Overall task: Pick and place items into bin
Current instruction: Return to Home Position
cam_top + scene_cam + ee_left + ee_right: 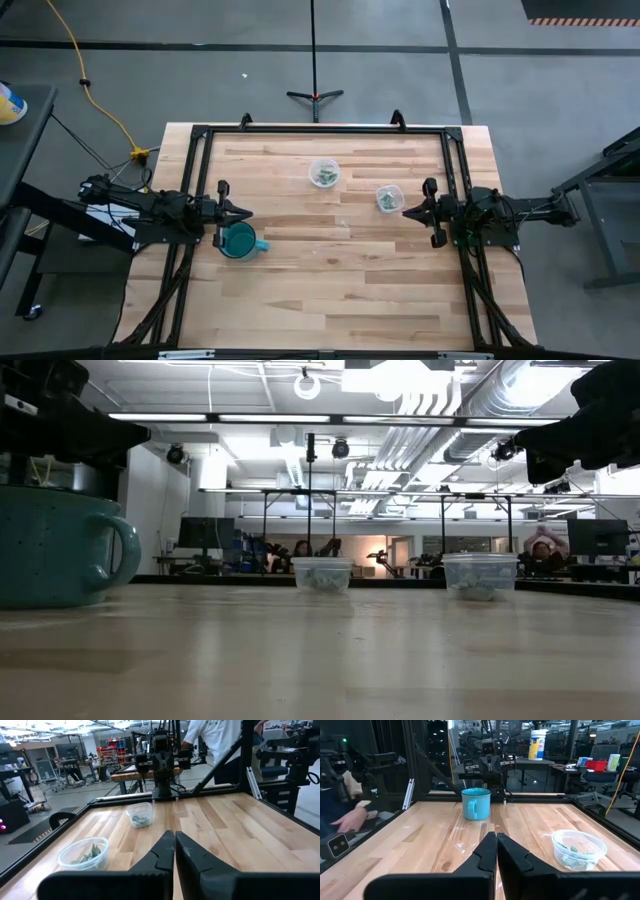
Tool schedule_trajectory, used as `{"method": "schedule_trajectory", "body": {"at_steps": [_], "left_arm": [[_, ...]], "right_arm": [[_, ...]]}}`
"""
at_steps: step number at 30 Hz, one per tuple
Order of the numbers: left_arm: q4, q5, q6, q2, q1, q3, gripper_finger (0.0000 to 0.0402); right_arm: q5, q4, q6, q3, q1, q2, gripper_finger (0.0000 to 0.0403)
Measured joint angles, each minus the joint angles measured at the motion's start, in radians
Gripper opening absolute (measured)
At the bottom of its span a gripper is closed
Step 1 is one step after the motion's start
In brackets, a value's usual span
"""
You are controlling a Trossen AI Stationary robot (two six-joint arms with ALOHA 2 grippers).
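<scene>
Small pale green-grey pieces lie inside two clear cups on the wooden table: a round cup (324, 173) at the far middle and another cup (388, 197) to its right. In the left wrist view, pieces show in the round cup (84, 854) and in the other cup (139, 814). A teal mug (238, 240) stands upright at the left. My left gripper (245, 213) is slightly open and empty, raised just beyond the mug's far side. My right gripper (405, 211) is shut and empty, raised beside the right cup (578, 849).
A black frame (320, 129) runs along the table's far, left and right sides. The table's middle and near part is bare wood (340, 290). A person's hand (350, 820) shows beyond the table's side rail in the right wrist view. People sit in the room behind.
</scene>
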Motion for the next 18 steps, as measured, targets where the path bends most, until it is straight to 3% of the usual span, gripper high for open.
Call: {"method": "schedule_trajectory", "body": {"at_steps": [18], "left_arm": [[0.0,0.0,0.0,0.0,0.0,0.0,0.0049]], "right_arm": [[0.0,0.0,0.0,0.0,0.0,0.0,0.0008]]}}
